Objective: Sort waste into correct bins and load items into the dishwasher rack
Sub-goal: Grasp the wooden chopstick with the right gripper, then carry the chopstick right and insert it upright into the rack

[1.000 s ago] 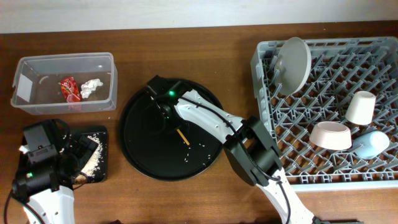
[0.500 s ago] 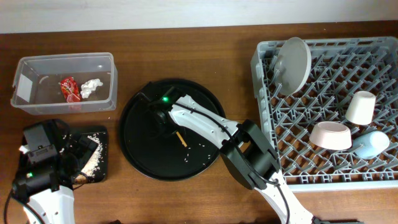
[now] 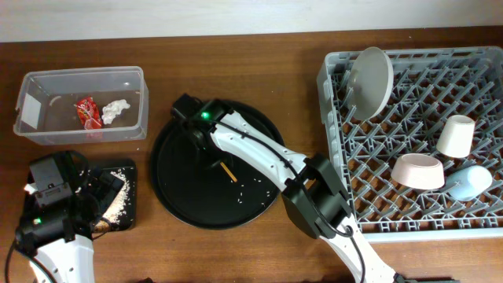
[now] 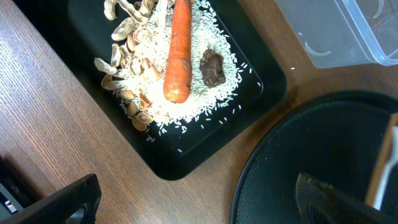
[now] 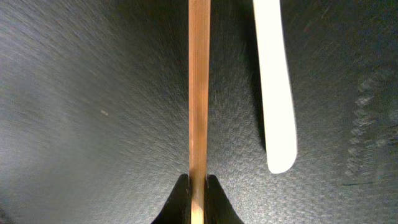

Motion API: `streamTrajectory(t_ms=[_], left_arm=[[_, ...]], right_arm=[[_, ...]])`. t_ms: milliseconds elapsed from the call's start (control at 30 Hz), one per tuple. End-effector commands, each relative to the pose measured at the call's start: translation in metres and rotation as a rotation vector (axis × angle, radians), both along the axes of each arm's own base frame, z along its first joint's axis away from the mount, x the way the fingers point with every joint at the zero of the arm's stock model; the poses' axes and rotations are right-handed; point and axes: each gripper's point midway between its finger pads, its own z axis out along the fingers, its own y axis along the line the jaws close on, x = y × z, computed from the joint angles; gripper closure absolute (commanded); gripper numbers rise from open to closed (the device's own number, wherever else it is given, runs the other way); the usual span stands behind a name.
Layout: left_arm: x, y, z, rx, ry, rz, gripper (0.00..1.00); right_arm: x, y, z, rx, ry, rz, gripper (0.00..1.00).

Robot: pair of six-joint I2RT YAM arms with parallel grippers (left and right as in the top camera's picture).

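Nearest the robot, the left gripper (image 4: 205,202) is hovering with its jaws spread wide and nothing between them, just beside the shallow black tray (image 4: 272,87). That tray is already holding the food scraps: a bed of white rice (image 4: 193,106), the orange carrot (image 4: 179,50) lying across it, the dark brown lump (image 4: 212,67) a little apart from the carrot, and the pale beige peanut shells along one edge. Further out, on the round black tray (image 3: 181,189), the right gripper (image 5: 198,186) is pressing its fingertips together on the near end of a thin brown stick (image 5: 198,87), with the white fork (image 5: 273,93) lying just beside it on the tray floor, and a few stray grains of rice are sitting scattered near them. At the far left, the clear tub (image 3: 78,72) is holding the red wrapper (image 3: 86,112) and the crumpled tissue (image 3: 115,111). On the right, the dishwasher rack (image 3: 377,157) is carrying the grey plate (image 3: 371,81) standing on edge, the white cup (image 3: 456,136), the small bowl (image 3: 419,171) and the blue cup (image 3: 469,182). The job is looking nearly finished — only the stick needs a place and the fork needs to go into the rack.
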Motion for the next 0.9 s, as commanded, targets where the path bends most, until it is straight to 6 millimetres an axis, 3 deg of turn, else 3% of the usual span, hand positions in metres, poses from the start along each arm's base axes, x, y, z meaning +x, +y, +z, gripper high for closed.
streamTrajectory(t_ms=[0, 200, 333, 467, 600, 633, 700, 767, 867], left_arm=[[0.002, 0.003, 0.008, 0.013, -0.025, 0.017, 0.01], [0.002, 0.003, 0.008, 0.012, -0.025, 0.017, 0.01], [0.002, 0.003, 0.008, 0.013, -0.025, 0.017, 0.01], [0.002, 0.003, 0.008, 0.013, -0.025, 0.017, 0.01], [0.002, 0.003, 0.008, 0.013, -0.025, 0.017, 0.01], [0.002, 0.003, 0.008, 0.012, -0.025, 0.017, 0.01], [0.002, 0.003, 0.008, 0.013, -0.025, 0.017, 0.01], [0.002, 0.003, 0.008, 0.013, -0.025, 0.017, 0.01], [0.002, 0.003, 0.008, 0.013, -0.025, 0.017, 0.01]], right_arm=[[0.006, 0.010, 0.032, 0.043, -0.034, 0.017, 0.96], [0.007, 0.010, 0.085, 0.106, -0.060, 0.064, 0.96], [0.011, -0.016, 0.108, 0.105, -0.050, 0.023, 0.96], [0.033, -0.075, 0.124, 0.032, -0.060, -0.088, 0.96], [0.057, -0.157, 0.151, -0.013, -0.081, -0.263, 0.96], [0.063, -0.187, 0.158, -0.015, -0.078, -0.345, 0.96], [0.068, -0.216, 0.162, -0.018, -0.066, -0.445, 0.96], [0.077, -0.260, 0.159, -0.017, -0.040, -0.559, 0.96], [0.079, -0.289, 0.150, -0.043, -0.012, -0.623, 0.96]])
